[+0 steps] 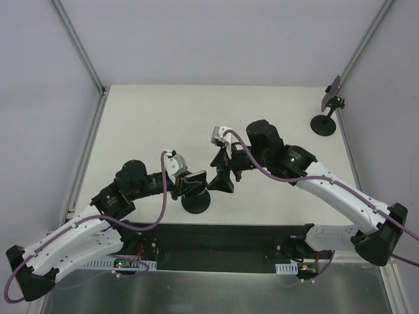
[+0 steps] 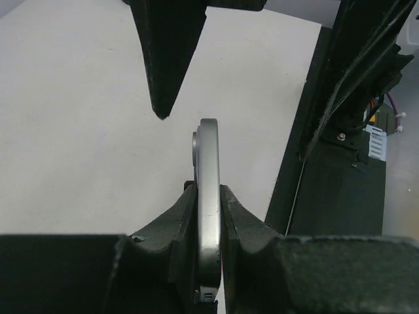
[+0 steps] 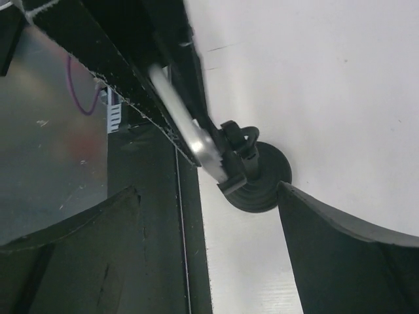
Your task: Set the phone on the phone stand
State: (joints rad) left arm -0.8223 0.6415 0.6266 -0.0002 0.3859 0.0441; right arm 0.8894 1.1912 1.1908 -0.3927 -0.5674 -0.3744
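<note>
– Down at the near middle of the table point(image 1: 163, 111), what's the left gripper point(image 1: 195, 184) got? From overhead it's all black on black lol

– It's got the phone point(image 2: 209, 157). The left wrist cam shows it edge-on, a thin silver slab standing between the fingers point(image 2: 180, 219), with both pads pressed flat on its faces. So it's clamped tight on the phone, no gap.

– ok and the phone stand point(image 3: 258, 186)? is the phone on it?

– Right wrist cam is best for that. The stand's round black base sits on the table just off the dark strip point(image 1: 216, 239) at the near edge, with a clip-looking cradle point(image 3: 232, 167) on top. The phone leans tilted and its lower end is right at that cradle, and it looks like it's touching. Can't tell if it's properly seated though, that bit's blurry.

– right gripper point(image 1: 221, 171)?

– Spread wide, holding nothing. In its own cam its two fingers point(image 3: 327, 248) sit either side of the stand and phone, clear of both. Overhead it's just beside the left gripper, above the stand.

– what's that thing way over at the far right edge?

– Second stand point(image 1: 325, 121), same round base, with something dark and flat tilted on top. Too small to tell what it is. It's well apart from both arms.
</note>
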